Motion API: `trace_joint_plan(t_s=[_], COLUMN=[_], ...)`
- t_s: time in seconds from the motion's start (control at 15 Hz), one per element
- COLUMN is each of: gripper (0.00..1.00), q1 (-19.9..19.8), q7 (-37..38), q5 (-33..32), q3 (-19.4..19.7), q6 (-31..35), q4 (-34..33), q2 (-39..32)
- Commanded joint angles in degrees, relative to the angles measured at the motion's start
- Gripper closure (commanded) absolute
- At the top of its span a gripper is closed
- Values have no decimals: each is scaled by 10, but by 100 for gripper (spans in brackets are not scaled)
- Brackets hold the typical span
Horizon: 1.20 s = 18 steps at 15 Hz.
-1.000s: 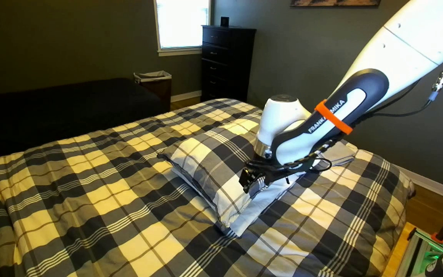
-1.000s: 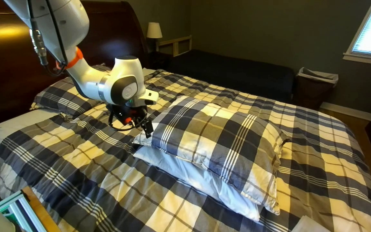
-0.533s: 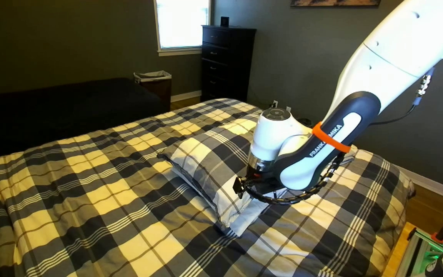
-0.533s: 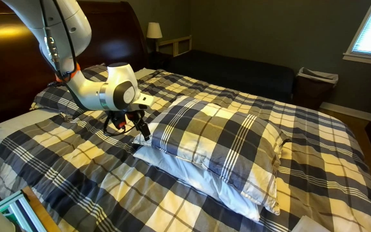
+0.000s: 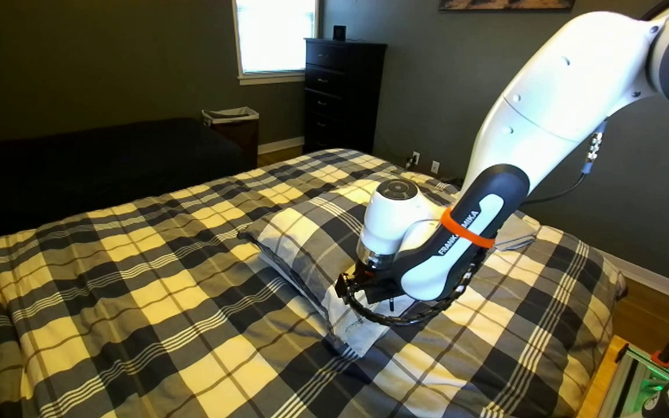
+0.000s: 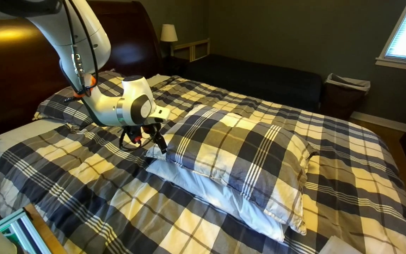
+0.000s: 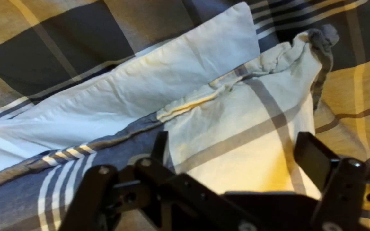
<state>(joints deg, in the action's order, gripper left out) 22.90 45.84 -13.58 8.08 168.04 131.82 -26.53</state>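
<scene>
A plaid pillow [image 6: 231, 151] in yellow, cream, grey and navy lies on a plaid bed cover; it also shows in an exterior view [image 5: 305, 244] and the wrist view [image 7: 230, 157]. A white pillow [image 6: 217, 194] lies under it and sticks out along one side, also in the wrist view [image 7: 172, 70]. My gripper [image 7: 231, 141] is open and empty, pointing down over one corner of the plaid pillow, its fingers wide apart on either side of the cream corner patch. The gripper [image 5: 367, 295] is close to the pillow; I cannot tell whether it touches.
The plaid bed cover [image 6: 118, 197] spreads around the pillow. Another plaid pillow [image 6: 69, 106] leans near the dark headboard [image 6: 125, 38]. A grey flat item [image 6: 337, 246] lies at the bed's near edge. A hamper [image 5: 233, 130] and dark dresser [image 5: 343, 93] stand beyond.
The arm has lowered and its upper links have swung over the bed. The gripper has come down toward the plaid pillow's corner. The pillows have not moved.
</scene>
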Motion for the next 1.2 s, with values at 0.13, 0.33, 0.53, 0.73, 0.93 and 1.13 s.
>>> trace_joint_plan(t_s=[0.13,0.33,0.53,0.73,0.93,1.13], gripper=[0,34,58,79,99,99], q1=[22,20,16,8,-7,-39], q7=[-11,-26,-50,-79,-118,-169], q5=[41,61,72,85,101,124], q3=[10,5,5,0,-14,-47], q6=[28,14,12,7,3,-2], q4=[-56,-72,-78,-76,-69,-57], q2=[-69,-87,-94,-94,-87,-73])
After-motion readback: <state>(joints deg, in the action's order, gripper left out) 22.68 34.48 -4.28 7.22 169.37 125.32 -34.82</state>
